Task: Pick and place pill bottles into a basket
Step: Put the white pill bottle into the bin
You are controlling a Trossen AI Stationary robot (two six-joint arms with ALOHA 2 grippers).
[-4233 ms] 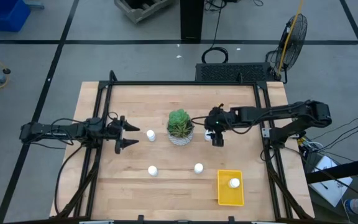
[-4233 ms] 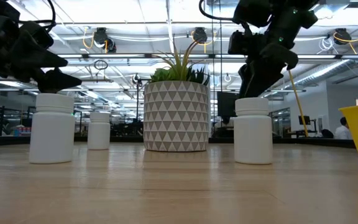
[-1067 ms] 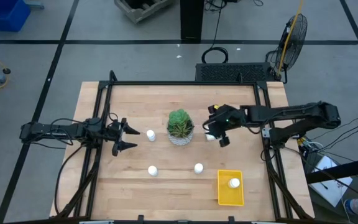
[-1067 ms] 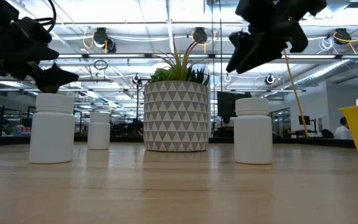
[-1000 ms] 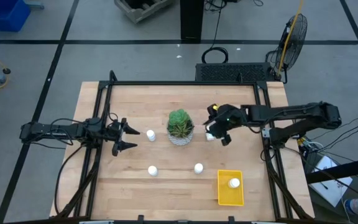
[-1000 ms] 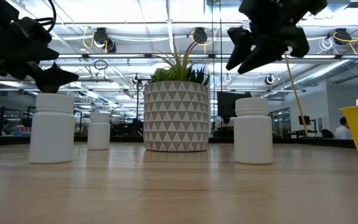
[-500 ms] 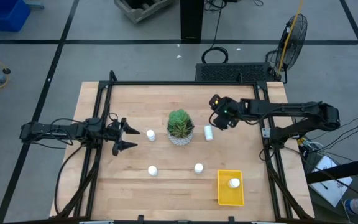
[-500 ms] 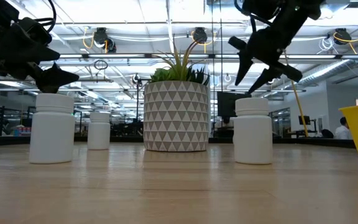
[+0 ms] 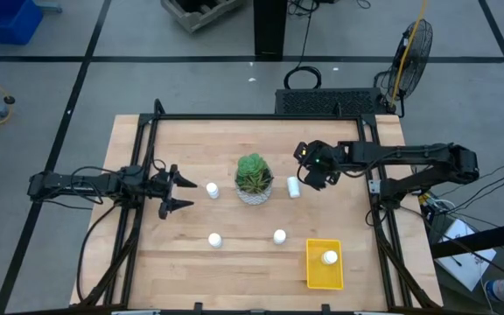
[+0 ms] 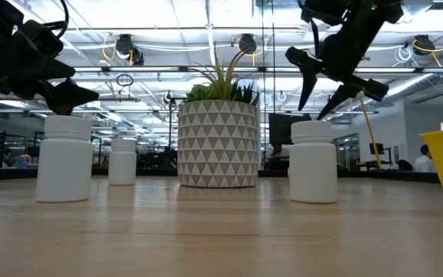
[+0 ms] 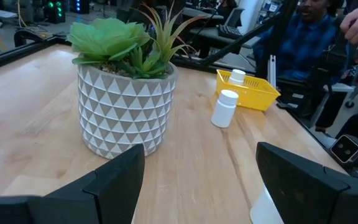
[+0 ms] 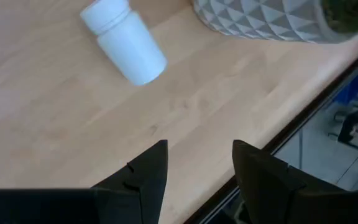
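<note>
Near the table's left edge, the left gripper (image 9: 175, 189) is held spread, empty. Four pill bottles (image 9: 212, 189) are spread mid-table, one in the basket (image 9: 311, 271) by the front edge. Light, rigid, slick plastic is expected; the body below the cap should be gripped. The right gripper (image 9: 313, 178), parted and empty, is poised over a bottle (image 9: 293, 186).

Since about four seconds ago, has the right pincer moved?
Yes. In the high view the right pincer has shifted away from the plant, toward the table's far right side, leaving the bottle beside the plant.
</note>
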